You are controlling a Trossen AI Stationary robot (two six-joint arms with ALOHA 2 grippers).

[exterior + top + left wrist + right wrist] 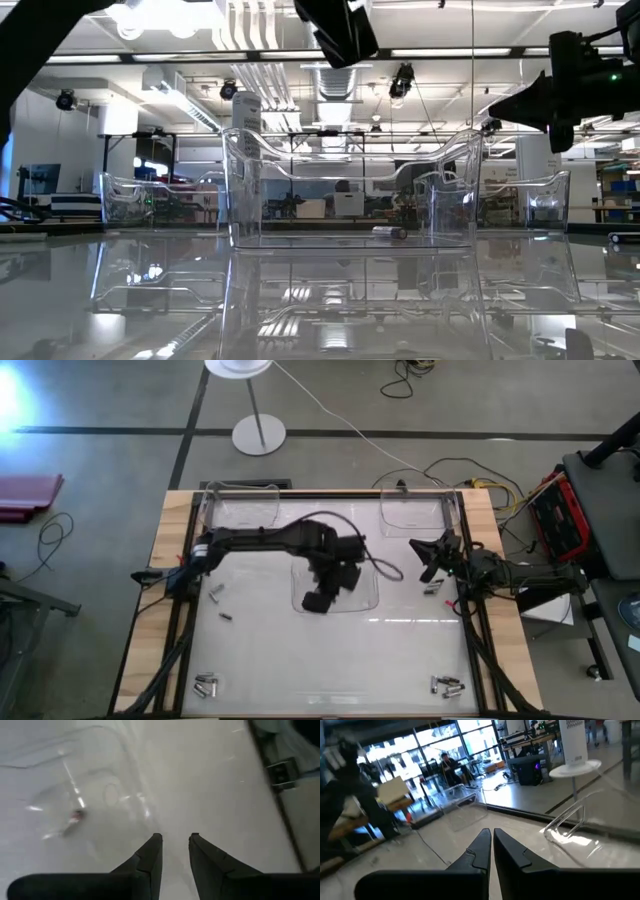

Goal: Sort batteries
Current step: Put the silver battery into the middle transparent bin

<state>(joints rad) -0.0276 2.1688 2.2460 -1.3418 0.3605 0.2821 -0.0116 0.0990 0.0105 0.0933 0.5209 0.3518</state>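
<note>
While left hand [318, 603] hovers above tray [368, 603] — battery [389, 232] inside.

Table [180, 510]: wood border, glossy top. Three clear trays [340, 585] on it; batteries [447, 685] scattered near corners and edges.

Left dark two-finger gripper [318, 600] extended to table centre, pointing down, fingers slightly parted. Right dark two-finger gripper [422, 558] held near the right edge, fingers closed together.
</note>
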